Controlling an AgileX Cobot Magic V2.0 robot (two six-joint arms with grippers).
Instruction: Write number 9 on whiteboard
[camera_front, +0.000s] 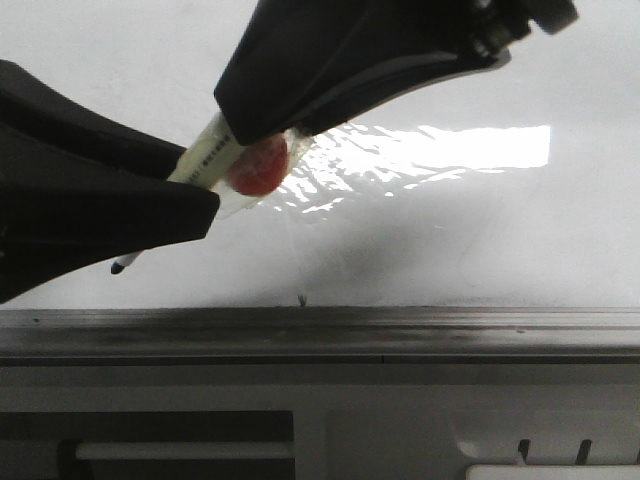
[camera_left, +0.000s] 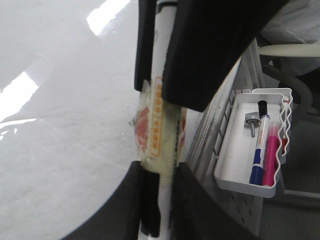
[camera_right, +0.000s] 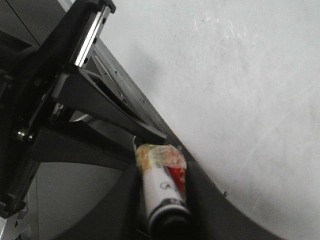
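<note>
Left gripper (camera_front: 205, 195) and right gripper (camera_front: 262, 140) both pinch the marker (camera_front: 215, 150); we see the whiteboard (camera_front: 480, 230) glossy white, glare at 1 o'clock.

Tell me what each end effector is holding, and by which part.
Both grip one marker. The left end effector clamps its barrel near the black tip; the right end effector clamps the taped section farther up. No stroke shows on the whiteboard.

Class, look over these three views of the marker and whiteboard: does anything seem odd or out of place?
Yes. The marker is wrapped mid-barrel in crumpled clear tape over a red patch, and both grippers, left and right, clamp it at once. No 9 shows on the whiteboard.
</note>
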